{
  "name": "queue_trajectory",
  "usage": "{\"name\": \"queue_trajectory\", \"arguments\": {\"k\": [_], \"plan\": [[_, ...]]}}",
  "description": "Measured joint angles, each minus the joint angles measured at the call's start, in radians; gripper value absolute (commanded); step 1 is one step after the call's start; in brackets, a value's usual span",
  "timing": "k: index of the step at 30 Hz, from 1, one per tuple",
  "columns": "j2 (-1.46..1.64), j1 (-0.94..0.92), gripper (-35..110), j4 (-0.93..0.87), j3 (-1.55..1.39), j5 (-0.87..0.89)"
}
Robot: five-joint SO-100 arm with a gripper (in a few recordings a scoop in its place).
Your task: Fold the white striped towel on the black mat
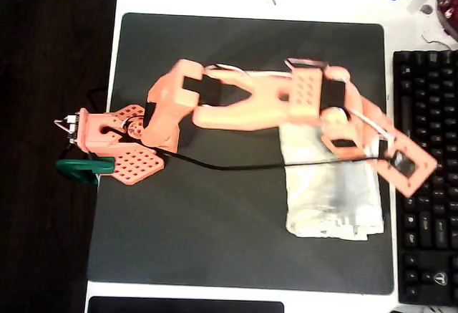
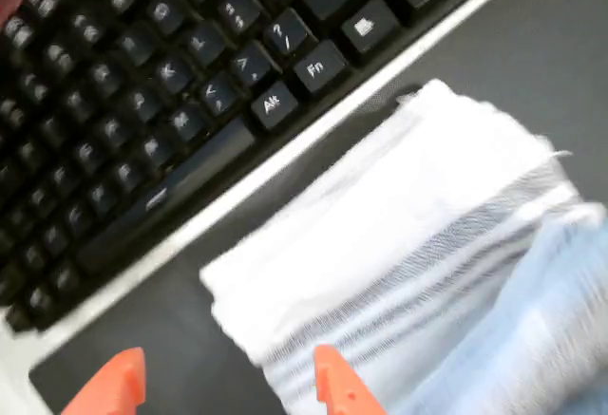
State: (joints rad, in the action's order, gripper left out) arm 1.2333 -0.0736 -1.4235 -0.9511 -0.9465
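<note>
Soft, wrinkled white striped towel [image 2: 399, 273] folded into a thick rectangle, flat black mat [image 1: 215, 220], orange pincer [image 2: 228, 382] wide, empty

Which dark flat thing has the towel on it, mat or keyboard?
The black mat. The white striped towel lies on its right part in the overhead view; the keyboard sits beside it, bare.

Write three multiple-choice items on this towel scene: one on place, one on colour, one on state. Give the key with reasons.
1. In the overhead view, the white striped towel lies on the black mat:
A. at its right side
B. at its left side
C. off it

2. The arm is:
A. blue
B. orange
C. white

3. The towel is:
A. spread flat in one layer
B. folded into a stack of layers
C. rolled up

Key: 1 A, it sits near the keyboard. 2 B, the gripper tips are orange too. 3 B, layered edges show in the wrist view.
</note>
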Motion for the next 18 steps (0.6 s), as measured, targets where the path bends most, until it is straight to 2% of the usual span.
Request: {"name": "queue_trajectory", "arguments": {"k": [3,6,11,18], "plan": [[0.071,0.032,1,-0.183,0.005,-0.054],[0.118,0.048,0,-0.313,-0.005,-0.086],[0.175,0.026,0,-0.351,-0.121,-0.094],[0.272,0.028,1,-0.314,-0.304,-0.083]]}}
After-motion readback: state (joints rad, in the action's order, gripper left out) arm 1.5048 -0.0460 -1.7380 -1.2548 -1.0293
